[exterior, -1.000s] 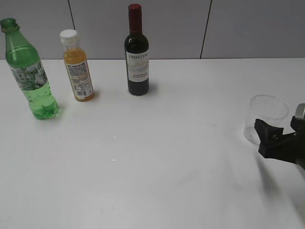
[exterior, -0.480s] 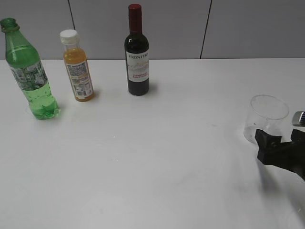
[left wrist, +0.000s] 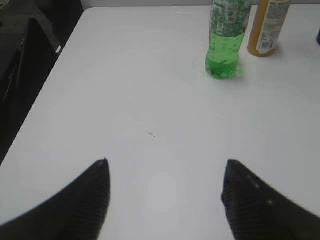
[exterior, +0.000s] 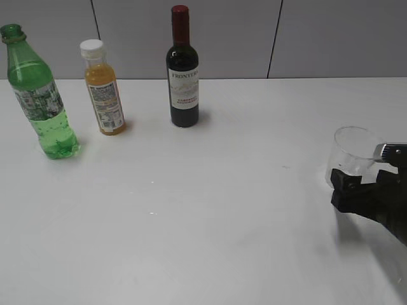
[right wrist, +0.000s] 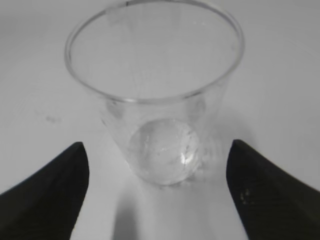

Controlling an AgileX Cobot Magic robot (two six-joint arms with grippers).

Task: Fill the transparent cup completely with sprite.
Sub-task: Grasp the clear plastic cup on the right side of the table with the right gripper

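The cup (exterior: 357, 152) stands upright and empty near the right edge of the bench (exterior: 222, 210), and the right end effector (right wrist: 157, 185) sits low in front of it with its fingers spread wide to either side, the cup's base between them but touching neither, which looks like lining up for a grasp to steady or carry the cup. The left end effector (left wrist: 165, 192) is likewise spread and holds nothing, pointed across bare bench toward the green sprite bottle (exterior: 38, 95), which stands capped at the far left, well apart from the cup. Beside it stand an orange juice bottle (exterior: 103, 89) and a wine bottle (exterior: 182, 70). In the exterior view most of the right arm is cut off by the picture's edge, and the cup's clear walls are faint against the white surface.
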